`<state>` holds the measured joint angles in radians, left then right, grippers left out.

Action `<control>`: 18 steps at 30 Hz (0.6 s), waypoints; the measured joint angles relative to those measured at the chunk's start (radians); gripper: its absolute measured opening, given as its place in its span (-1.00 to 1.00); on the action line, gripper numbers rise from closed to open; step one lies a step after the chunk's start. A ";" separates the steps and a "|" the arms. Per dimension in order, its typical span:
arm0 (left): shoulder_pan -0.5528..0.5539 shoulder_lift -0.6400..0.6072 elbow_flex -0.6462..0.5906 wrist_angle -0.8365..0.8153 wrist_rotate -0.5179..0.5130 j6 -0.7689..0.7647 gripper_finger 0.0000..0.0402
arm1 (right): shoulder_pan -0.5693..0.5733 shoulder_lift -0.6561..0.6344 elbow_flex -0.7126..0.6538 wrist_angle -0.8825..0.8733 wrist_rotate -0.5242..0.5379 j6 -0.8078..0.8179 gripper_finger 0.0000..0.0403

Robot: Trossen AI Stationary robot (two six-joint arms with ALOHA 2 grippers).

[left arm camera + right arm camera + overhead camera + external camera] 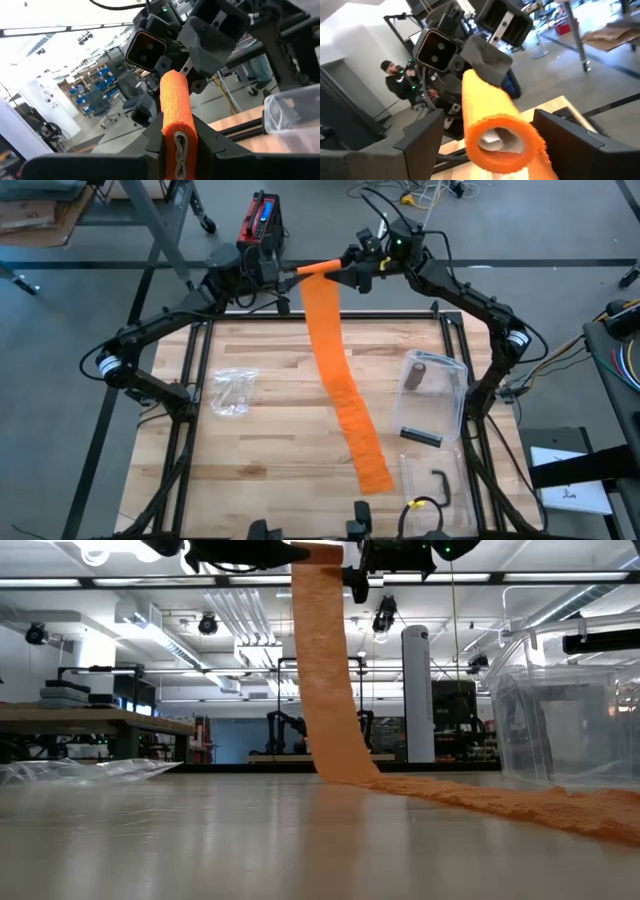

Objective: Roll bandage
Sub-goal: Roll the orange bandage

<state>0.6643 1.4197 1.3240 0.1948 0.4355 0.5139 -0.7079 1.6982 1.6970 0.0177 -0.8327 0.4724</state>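
Bandage (340, 380) roll sits clamped in left gripper (176, 142); right gripper (490, 135), fingers apart around it, should regrip squarely before turning.

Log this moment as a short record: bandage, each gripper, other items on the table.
bandage: orange bandage, rolled end held up at the table's far edge, loose strip hanging down and trailing across the wooden table
left gripper: left gripper shut on the roll's end
right gripper: right gripper open, its fingers either side of the roll's other end, apart from it
other items: clear plastic bag on the left; clear plastic container on the right
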 joint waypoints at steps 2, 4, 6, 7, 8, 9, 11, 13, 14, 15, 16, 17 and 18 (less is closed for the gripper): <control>0.000 0.000 -0.007 -0.001 0.000 0.035 -0.77 | 0.000 0.001 0.000 0.002 -0.006 0.010 0.50; 0.000 0.000 -0.013 -0.002 0.000 0.067 -0.77 | 0.000 0.001 0.000 0.016 -0.009 0.033 0.50; -0.001 0.000 -0.018 0.000 0.001 0.098 -0.77 | 0.001 0.001 0.000 0.021 -0.008 0.048 0.48; -0.003 0.000 -0.020 0.000 0.001 0.112 -0.77 | 0.003 0.001 0.000 0.021 -0.006 0.054 0.47; -0.003 0.000 -0.021 0.000 0.001 0.121 -0.77 | 0.005 0.001 0.000 0.020 -0.006 0.056 0.45; -0.003 0.000 -0.021 -0.001 0.002 0.124 -0.77 | 0.008 0.001 0.000 0.017 -0.005 0.056 0.44; -0.003 0.000 -0.021 0.003 0.003 0.124 -0.76 | 0.012 0.001 0.000 0.018 -0.005 0.055 0.41; -0.004 0.000 -0.020 0.005 0.005 0.124 -0.76 | 0.016 0.001 0.000 0.018 -0.005 0.052 0.39; -0.005 0.000 -0.020 0.007 0.005 0.124 -0.76 | 0.016 0.001 0.000 0.018 -0.005 0.052 0.38; -0.004 0.000 -0.020 0.008 0.004 0.124 -0.76 | 0.016 0.001 0.000 0.018 -0.005 0.052 0.38; -0.004 0.000 -0.020 0.009 0.005 0.124 -0.76 | 0.017 0.001 0.000 0.018 -0.005 0.052 0.37; -0.004 0.000 -0.020 0.009 0.005 0.124 -0.76 | 0.018 0.001 0.000 0.017 -0.006 0.052 0.36; -0.005 0.000 -0.020 0.010 0.005 0.124 -0.76 | 0.018 0.001 0.000 0.017 -0.010 0.052 0.36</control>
<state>0.6598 1.4197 1.3045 0.2050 0.4400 0.6379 -0.6899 1.6993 1.6970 0.0352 -0.8425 0.5243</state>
